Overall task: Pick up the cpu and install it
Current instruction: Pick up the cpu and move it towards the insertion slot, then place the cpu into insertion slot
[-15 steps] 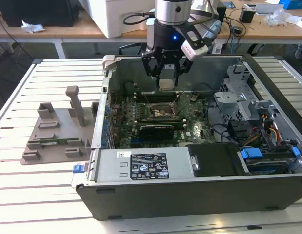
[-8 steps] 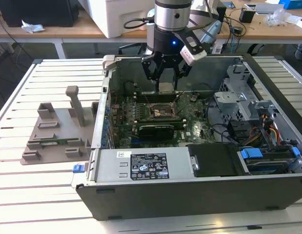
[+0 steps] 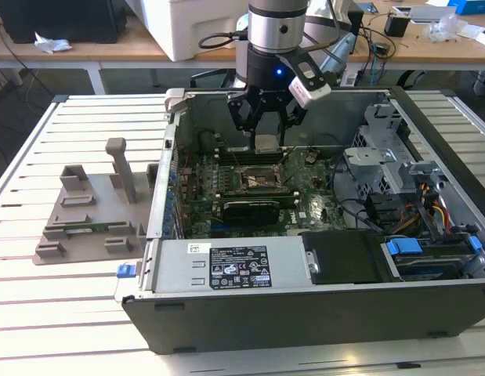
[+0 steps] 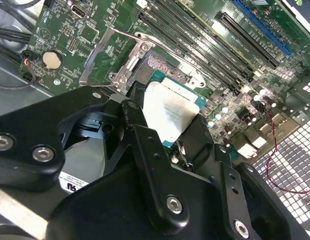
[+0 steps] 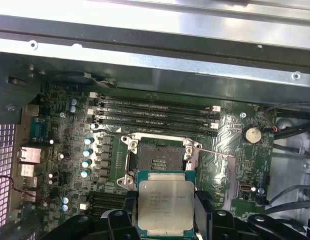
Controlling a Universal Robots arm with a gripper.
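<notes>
The cpu is a flat square chip with a silver top and a green rim. My gripper is shut on it, a black finger on each of two opposite edges, inside the open computer case. It hangs a little above the motherboard, close to the open black socket. In the first wrist view the cpu lies level between the fingers, just off the empty socket. The second wrist view has the cpu next to the socket, whose metal bracket is swung open.
Memory slots run along one side of the socket, and a thin lever sticks out beside it. The case wall, a black card, the power supply and drive bays surround the board. A grey holder block stands on the slatted table.
</notes>
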